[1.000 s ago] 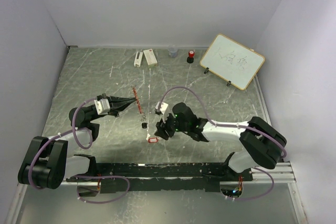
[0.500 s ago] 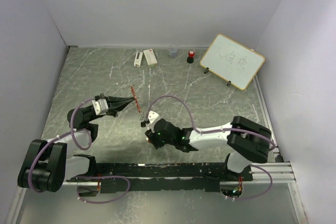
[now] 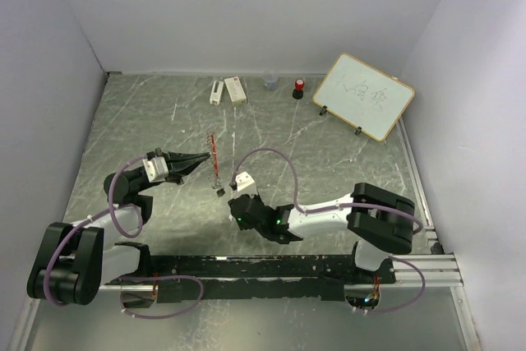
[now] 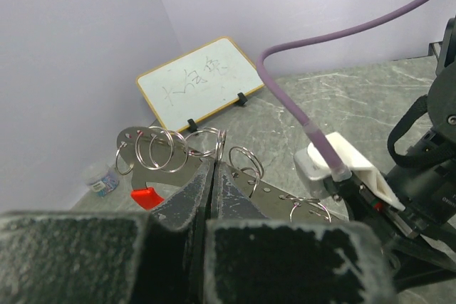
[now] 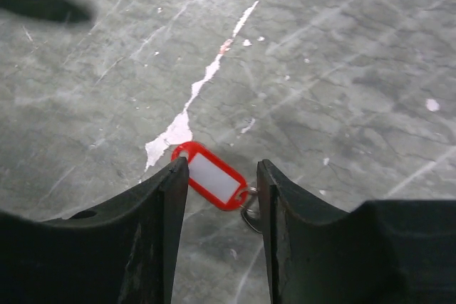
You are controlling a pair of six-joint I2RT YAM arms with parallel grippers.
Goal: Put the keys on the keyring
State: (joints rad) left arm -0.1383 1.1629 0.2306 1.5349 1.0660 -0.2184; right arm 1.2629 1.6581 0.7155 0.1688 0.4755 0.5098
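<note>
My left gripper (image 3: 204,157) is shut on the keyring (image 3: 213,152) and holds it above the table. In the left wrist view the jaws (image 4: 214,167) pinch its curved grey piece (image 4: 246,179), which carries several thin silver rings, with the red fob's tip (image 4: 146,196) beside it. The black-tagged key (image 3: 220,191) hangs from the lower end of the keyring. My right gripper (image 3: 240,213) is low over the red-tagged key and hides it from the top view. In the right wrist view the open gripper (image 5: 222,170) straddles the red tag with white label (image 5: 212,175). Its small silver key (image 5: 249,216) lies against the right finger.
A small whiteboard (image 3: 363,96) stands at the back right. Two white boxes (image 3: 227,90), a grey cup (image 3: 270,81) and a red-capped black cylinder (image 3: 299,88) line the back edge. The right arm's purple cable (image 3: 271,158) loops over the middle of the table.
My right gripper has turned and come down over the red-tagged key. My left gripper has shifted slightly, and the keyring now hangs more upright.
</note>
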